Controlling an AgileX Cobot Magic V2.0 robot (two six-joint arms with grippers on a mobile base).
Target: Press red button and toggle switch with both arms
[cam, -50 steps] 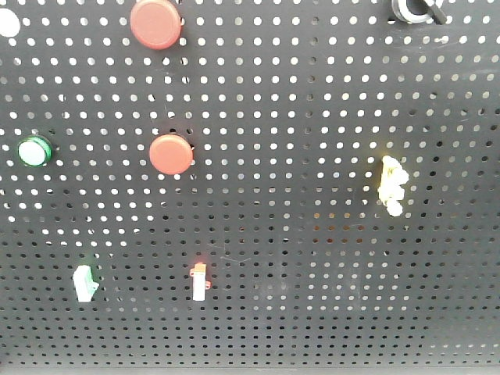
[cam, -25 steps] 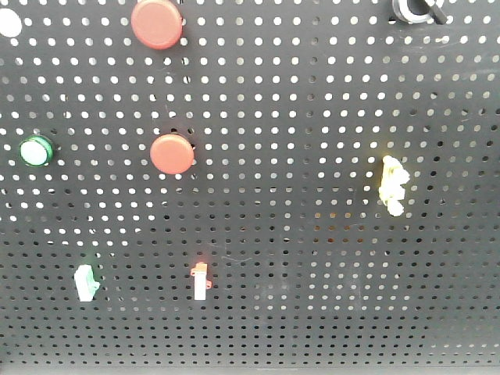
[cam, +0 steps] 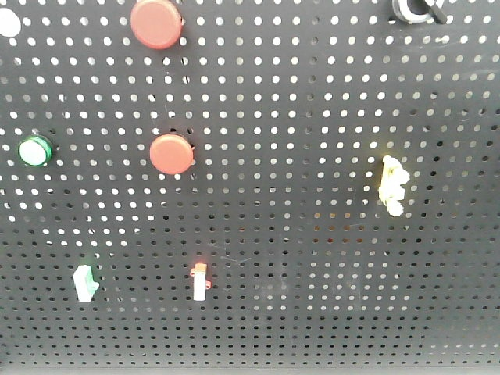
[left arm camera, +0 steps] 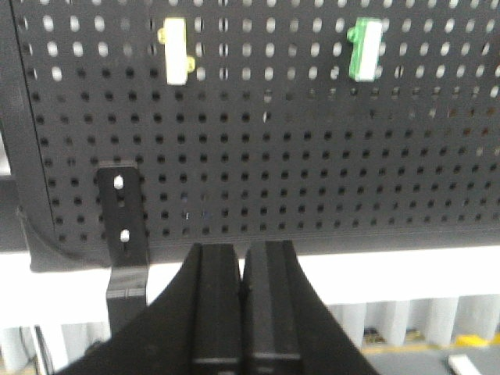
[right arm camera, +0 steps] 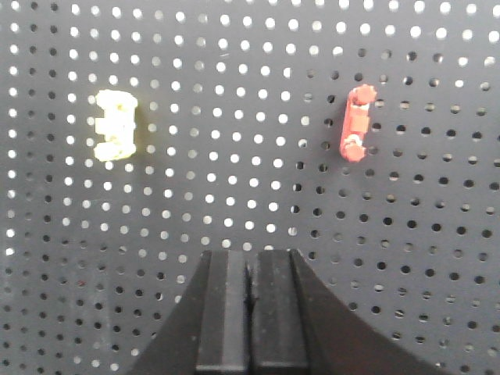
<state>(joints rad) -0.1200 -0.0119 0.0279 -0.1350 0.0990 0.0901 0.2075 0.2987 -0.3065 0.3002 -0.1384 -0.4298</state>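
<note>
On the black pegboard [cam: 312,156], the red button [cam: 170,153] and, below it, the toggle switch [cam: 200,281] are being left untouched, while the left gripper [left arm camera: 241,269] and right gripper [right arm camera: 250,277] are being held clenched short of it.

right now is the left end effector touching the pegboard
No, the left end effector is shut and sits apart from the pegboard, with the green switch farther up on the board.
</note>
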